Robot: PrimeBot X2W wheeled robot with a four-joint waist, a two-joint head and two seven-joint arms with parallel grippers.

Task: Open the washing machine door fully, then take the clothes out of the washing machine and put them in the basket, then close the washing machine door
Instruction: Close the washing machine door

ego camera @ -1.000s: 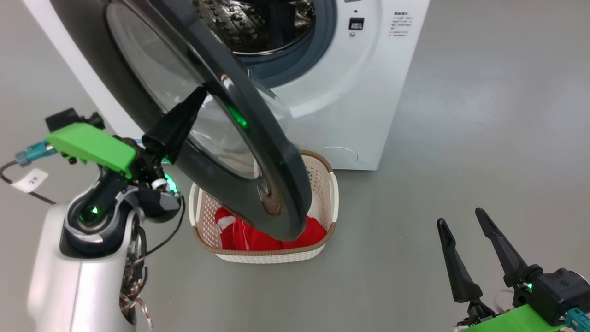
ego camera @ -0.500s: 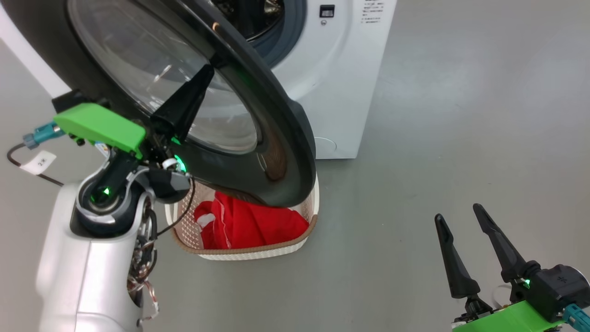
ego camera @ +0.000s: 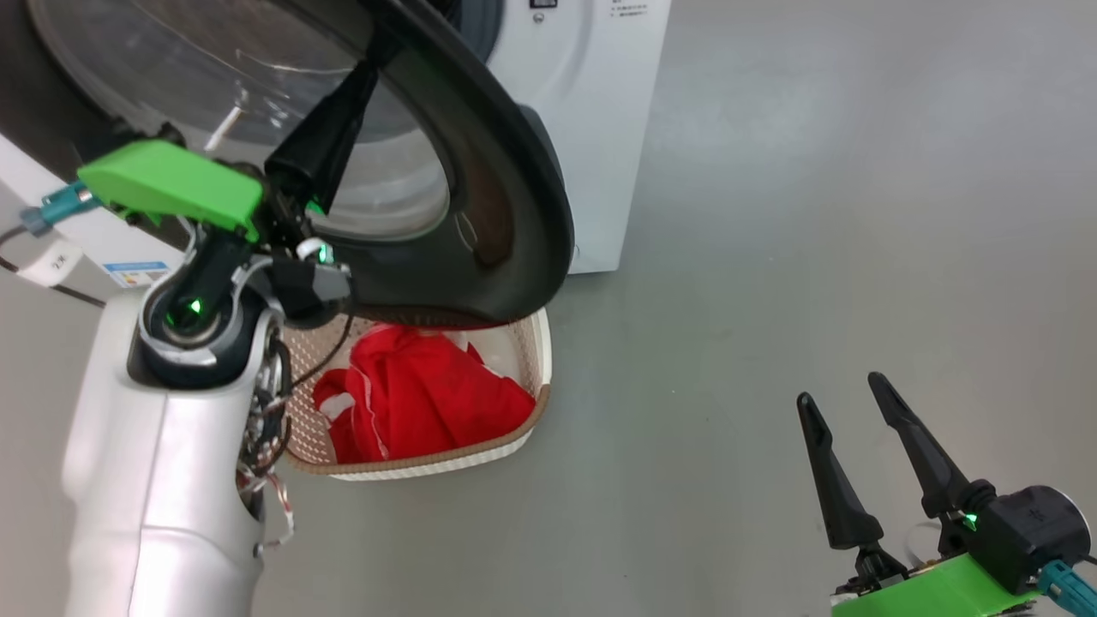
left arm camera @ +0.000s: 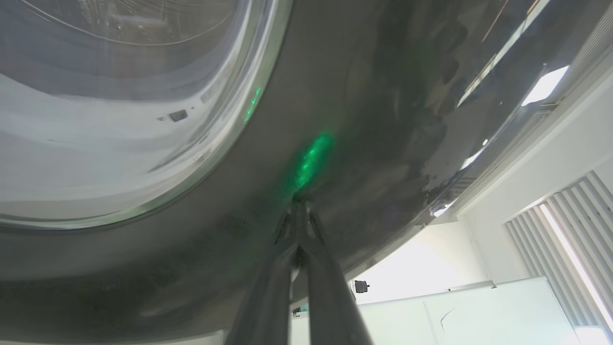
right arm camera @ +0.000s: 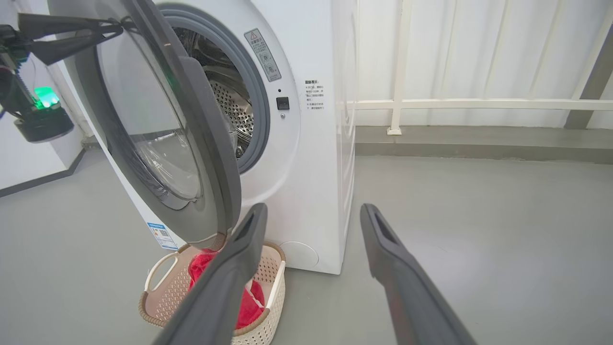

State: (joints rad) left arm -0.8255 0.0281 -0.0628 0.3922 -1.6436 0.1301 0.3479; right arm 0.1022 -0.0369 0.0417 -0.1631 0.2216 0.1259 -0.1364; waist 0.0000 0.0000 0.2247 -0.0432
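The washing machine door [ego camera: 523,214], black-rimmed with a glass window, stands partly open in front of the white washing machine [ego camera: 591,128]. My left gripper [ego camera: 370,73] is shut, its joined tips pressed on the door's outer face. The left wrist view shows those tips [left arm camera: 299,203] touching the glossy rim [left arm camera: 383,96] beside the glass. Below the door, the red clothes [ego camera: 420,394] lie inside the cream basket [ego camera: 428,456]. My right gripper [ego camera: 840,387] hangs open and holds nothing at the lower right. The right wrist view shows the door [right arm camera: 210,158], steel drum [right arm camera: 230,110], basket [right arm camera: 275,292] and my open right gripper [right arm camera: 313,211].
Grey floor [ego camera: 814,214] stretches to the right of the machine. A white railing [right arm camera: 479,103] and a low ledge run along the wall behind. My left forearm [ego camera: 163,480] stands close to the basket's left side.
The door has swung nearer the machine's front with my left gripper's tips against it, and less of the drum shows. The head view has shifted. The right gripper has stayed open in place.
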